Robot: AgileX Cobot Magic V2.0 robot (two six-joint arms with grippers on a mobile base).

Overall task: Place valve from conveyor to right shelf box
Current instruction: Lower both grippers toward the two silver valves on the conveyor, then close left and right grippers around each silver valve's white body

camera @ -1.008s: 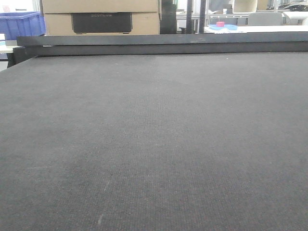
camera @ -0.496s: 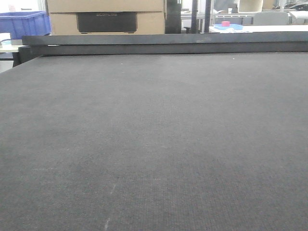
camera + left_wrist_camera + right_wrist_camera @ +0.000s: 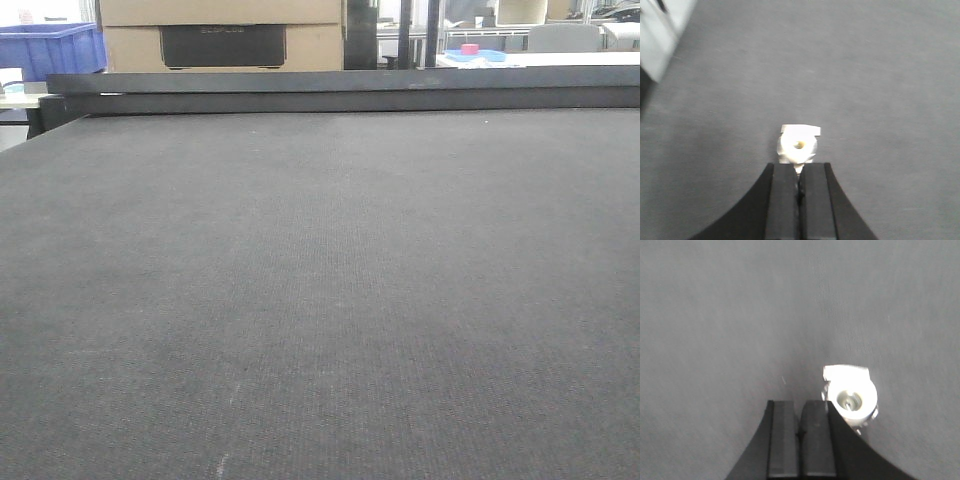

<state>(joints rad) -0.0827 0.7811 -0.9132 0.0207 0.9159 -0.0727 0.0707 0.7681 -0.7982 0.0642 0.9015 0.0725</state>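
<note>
- Left claw has its two black fingers pressed flat together, only a thin seam between them, and grips nothing I can make out.
- Right claw is pinched closed the same way.
- Straight ahead of the left claw's tips, in line with that seam, sits the valve. It is just beside them, and I can't tell whether it touches.
- Seen from the right wrist, a valve lies ahead and off to that claw's right, close by its outer finger. Whether it is the same piece I can't say.
- I'd judge the left claw better lined up, though either must spread its fingers first.
- It's small, pale, bright metal, with a round face and centre hole turned toward the camera and a squarish block behind. Its long axis seems to point up off the belt.
- It rests on the dark grey woven conveyor; the front view doesn't catch it.
</note>
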